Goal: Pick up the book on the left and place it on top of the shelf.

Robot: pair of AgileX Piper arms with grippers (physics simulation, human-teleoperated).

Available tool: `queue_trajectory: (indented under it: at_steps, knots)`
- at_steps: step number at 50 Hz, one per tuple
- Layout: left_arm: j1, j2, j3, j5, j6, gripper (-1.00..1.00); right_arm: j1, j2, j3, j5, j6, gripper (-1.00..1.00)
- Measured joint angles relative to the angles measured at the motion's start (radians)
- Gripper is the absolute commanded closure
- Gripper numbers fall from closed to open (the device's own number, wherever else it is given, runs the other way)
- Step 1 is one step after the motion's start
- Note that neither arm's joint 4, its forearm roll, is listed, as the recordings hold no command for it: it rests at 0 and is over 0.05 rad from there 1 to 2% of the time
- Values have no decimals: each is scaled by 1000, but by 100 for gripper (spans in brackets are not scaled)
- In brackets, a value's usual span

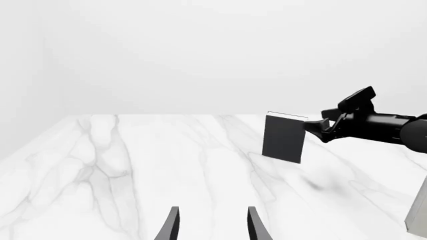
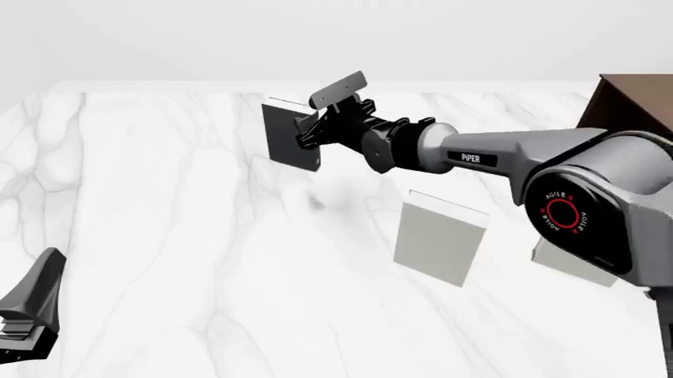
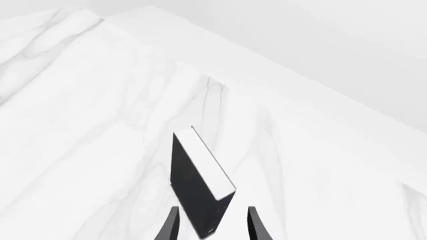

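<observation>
The black book (image 2: 286,134) with white page edges stands upright on the table's far left-middle, with its shadow on the marble below. My right gripper (image 2: 314,132) reaches across from the right and is open near the book's edge. In the right wrist view the book (image 3: 192,187) stands beyond the fingers of the right gripper (image 3: 212,225). The left wrist view shows the book (image 1: 285,137) near the right gripper (image 1: 313,127). My left gripper (image 1: 212,227) is open and empty, low at the near left (image 2: 27,311). The dark brown shelf (image 2: 636,102) stands at the far right edge.
Two pale grey-white books stand on the marble table (image 2: 158,197): one (image 2: 442,236) in the middle right, another (image 2: 573,264) partly hidden behind my right arm. The edge of a pale book (image 1: 419,215) shows in the left wrist view.
</observation>
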Motion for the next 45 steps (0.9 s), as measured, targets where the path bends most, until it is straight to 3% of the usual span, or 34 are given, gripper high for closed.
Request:
queue_trajectory:
  at_steps: [45]
  knots:
    - [0, 0, 0, 0, 0, -100, 1, 169, -192, 56, 5, -100]
